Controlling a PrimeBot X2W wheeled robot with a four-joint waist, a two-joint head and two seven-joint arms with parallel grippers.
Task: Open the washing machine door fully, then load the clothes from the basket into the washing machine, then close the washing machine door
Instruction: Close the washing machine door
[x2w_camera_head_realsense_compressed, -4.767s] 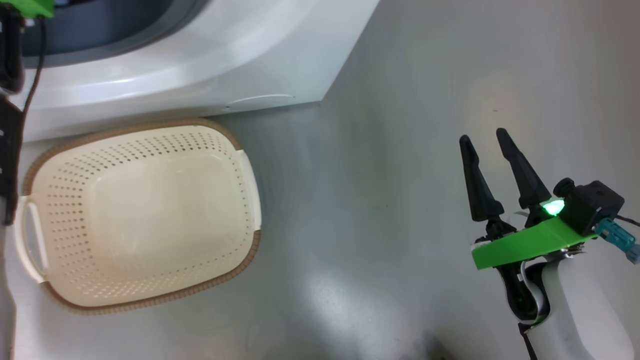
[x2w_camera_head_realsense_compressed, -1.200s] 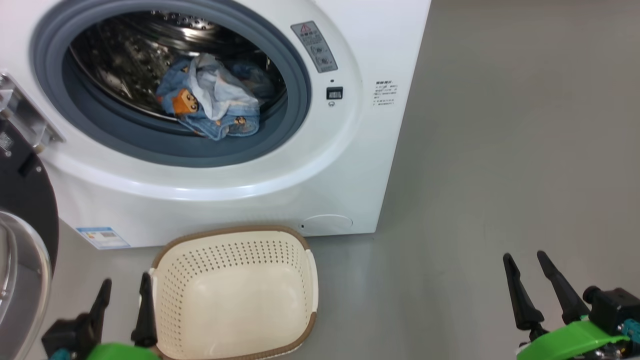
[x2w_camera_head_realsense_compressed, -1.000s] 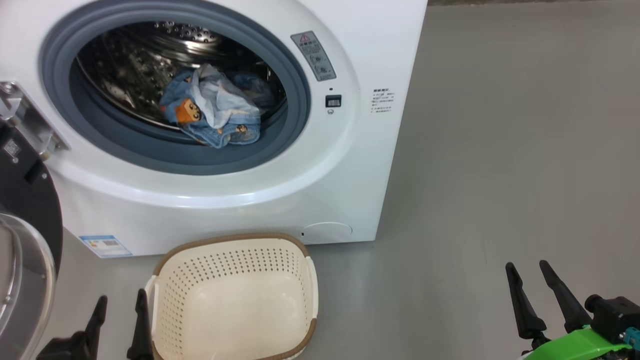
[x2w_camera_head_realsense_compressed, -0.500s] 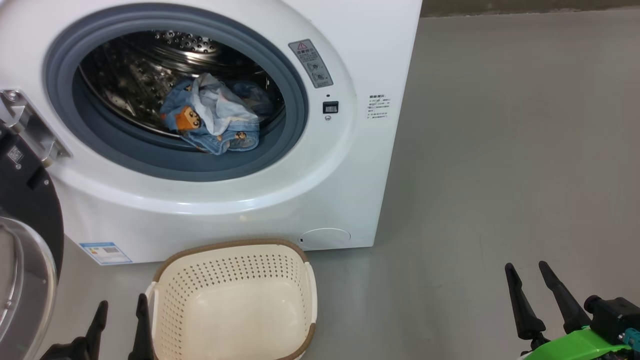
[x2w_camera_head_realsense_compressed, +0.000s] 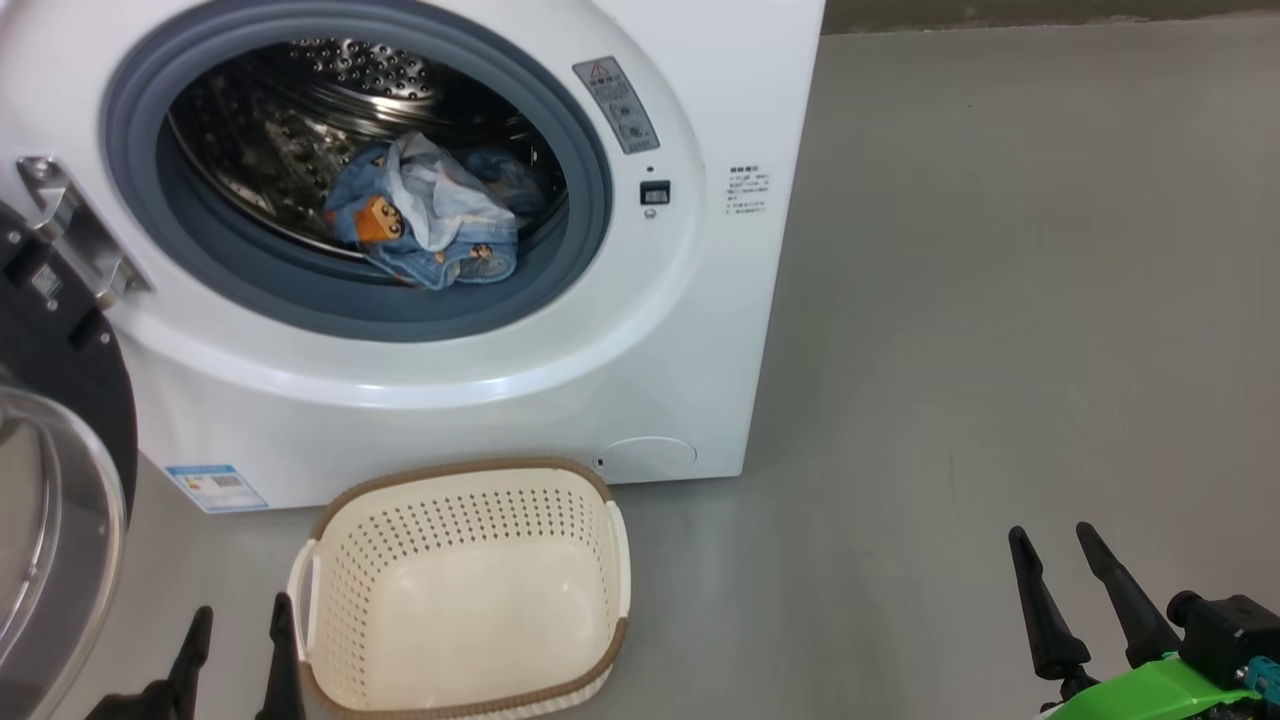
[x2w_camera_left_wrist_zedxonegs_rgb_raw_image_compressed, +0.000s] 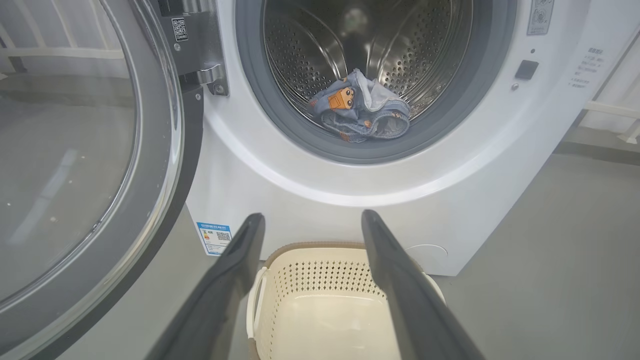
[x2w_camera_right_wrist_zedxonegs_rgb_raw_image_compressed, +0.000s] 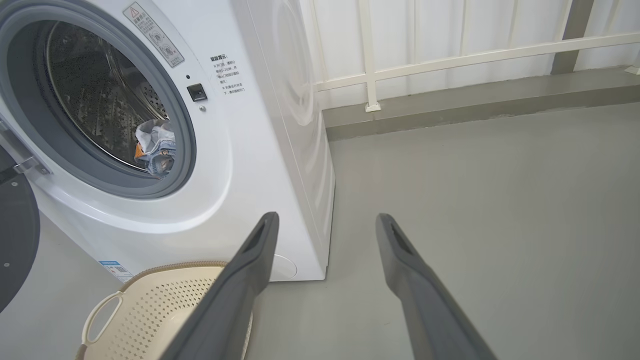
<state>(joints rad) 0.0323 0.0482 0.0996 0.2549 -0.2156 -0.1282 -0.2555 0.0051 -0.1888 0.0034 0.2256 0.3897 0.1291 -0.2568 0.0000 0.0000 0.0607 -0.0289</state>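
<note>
The white washing machine (x2w_camera_head_realsense_compressed: 470, 400) (x2w_camera_left_wrist_zedxonegs_rgb_raw_image_compressed: 310, 200) (x2w_camera_right_wrist_zedxonegs_rgb_raw_image_compressed: 250, 165) stands with its door (x2w_camera_head_realsense_compressed: 50, 500) (x2w_camera_left_wrist_zedxonegs_rgb_raw_image_compressed: 75, 160) swung wide to the left on a metal hinge (x2w_camera_head_realsense_compressed: 75, 240). The clothes (x2w_camera_head_realsense_compressed: 425, 225) (x2w_camera_left_wrist_zedxonegs_rgb_raw_image_compressed: 360, 107) (x2w_camera_right_wrist_zedxonegs_rgb_raw_image_compressed: 155, 145) lie bunched at the drum's front: denim-blue with orange patches, and white. In front of the machine sits the cream basket (x2w_camera_head_realsense_compressed: 340, 600) (x2w_camera_left_wrist_zedxonegs_rgb_raw_image_compressed: 280, 285) (x2w_camera_right_wrist_zedxonegs_rgb_raw_image_compressed: 125, 320), with nothing in it. My left gripper (x2w_camera_head_realsense_compressed: 240, 625) (x2w_camera_left_wrist_zedxonegs_rgb_raw_image_compressed: 310, 220) is open, low beside the basket's left side. My right gripper (x2w_camera_head_realsense_compressed: 1050, 540) (x2w_camera_right_wrist_zedxonegs_rgb_raw_image_compressed: 325, 220) is open over bare floor far to the right.
Grey floor (x2w_camera_head_realsense_compressed: 1000, 300) stretches wide to the right of the machine. A white railing and a low kerb (x2w_camera_right_wrist_zedxonegs_rgb_raw_image_compressed: 450, 105) run behind it. A blue label sticker (x2w_camera_head_realsense_compressed: 215, 487) marks the machine's lower left front.
The head camera rose from looking down at the basket to facing the open drum, then shifted slightly. Both grippers have stayed open and about where they were over the last second.
</note>
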